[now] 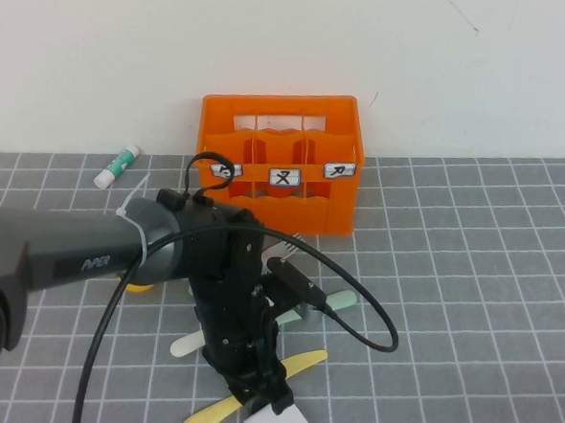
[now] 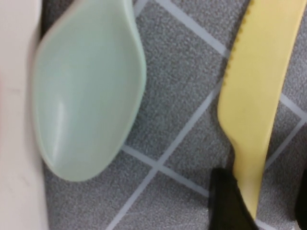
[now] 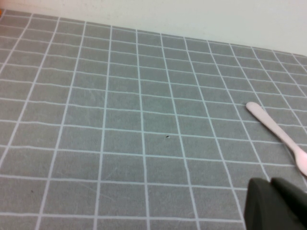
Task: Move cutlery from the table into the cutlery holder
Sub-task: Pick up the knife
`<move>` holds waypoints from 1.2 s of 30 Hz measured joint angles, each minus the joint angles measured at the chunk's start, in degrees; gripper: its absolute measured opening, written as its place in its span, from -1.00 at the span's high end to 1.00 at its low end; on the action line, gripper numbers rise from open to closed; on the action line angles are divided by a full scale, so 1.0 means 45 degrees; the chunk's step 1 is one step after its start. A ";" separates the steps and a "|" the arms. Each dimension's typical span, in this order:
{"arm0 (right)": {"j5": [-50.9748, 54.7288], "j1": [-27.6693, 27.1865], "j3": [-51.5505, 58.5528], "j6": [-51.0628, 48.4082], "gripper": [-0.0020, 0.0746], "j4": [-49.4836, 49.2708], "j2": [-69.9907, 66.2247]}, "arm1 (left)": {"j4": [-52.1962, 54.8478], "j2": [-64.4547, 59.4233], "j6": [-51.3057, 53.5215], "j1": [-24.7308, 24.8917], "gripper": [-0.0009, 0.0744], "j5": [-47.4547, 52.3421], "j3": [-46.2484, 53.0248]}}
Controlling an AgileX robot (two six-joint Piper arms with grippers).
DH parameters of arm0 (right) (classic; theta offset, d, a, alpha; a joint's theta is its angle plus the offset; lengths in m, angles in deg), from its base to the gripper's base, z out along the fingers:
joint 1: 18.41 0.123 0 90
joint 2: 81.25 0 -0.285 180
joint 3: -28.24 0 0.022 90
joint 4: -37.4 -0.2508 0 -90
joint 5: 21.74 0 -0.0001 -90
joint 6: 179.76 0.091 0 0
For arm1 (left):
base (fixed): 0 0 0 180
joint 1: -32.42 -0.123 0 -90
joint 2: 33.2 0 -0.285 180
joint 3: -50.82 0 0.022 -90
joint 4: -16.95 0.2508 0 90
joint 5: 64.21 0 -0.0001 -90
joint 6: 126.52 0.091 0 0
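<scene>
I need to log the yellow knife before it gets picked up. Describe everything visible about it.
The yellow knife is one piece of pale yellow, matte plastic, with a serrated blade edge narrowing into a slimmer handle in the left wrist view. It lies flat on the tiled table, slanted, its middle hidden under the left gripper. One black fingertip sits right beside its handle; contact is unclear. The mint-green spoon lies beside it, apart.
</scene>
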 joint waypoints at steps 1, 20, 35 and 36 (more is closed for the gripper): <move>0.0000 0.0000 0.0000 0.0000 0.95 0.0000 0.0000 | 0.0000 0.0000 0.0000 0.0000 0.16 0.0000 0.0000; 0.0000 0.0000 0.0000 0.0000 0.95 0.0000 0.0000 | 0.3174 0.0073 -0.0037 0.1708 0.17 -0.0160 -0.0033; 0.0000 0.0000 0.0000 0.0000 0.95 0.0000 0.0000 | 0.3394 0.0143 -0.1660 0.1896 0.23 -0.0527 0.0054; 0.0000 0.0000 0.0000 0.0000 0.95 0.0000 0.0000 | 0.3394 0.0143 -0.1660 0.1896 0.28 -0.0527 0.0074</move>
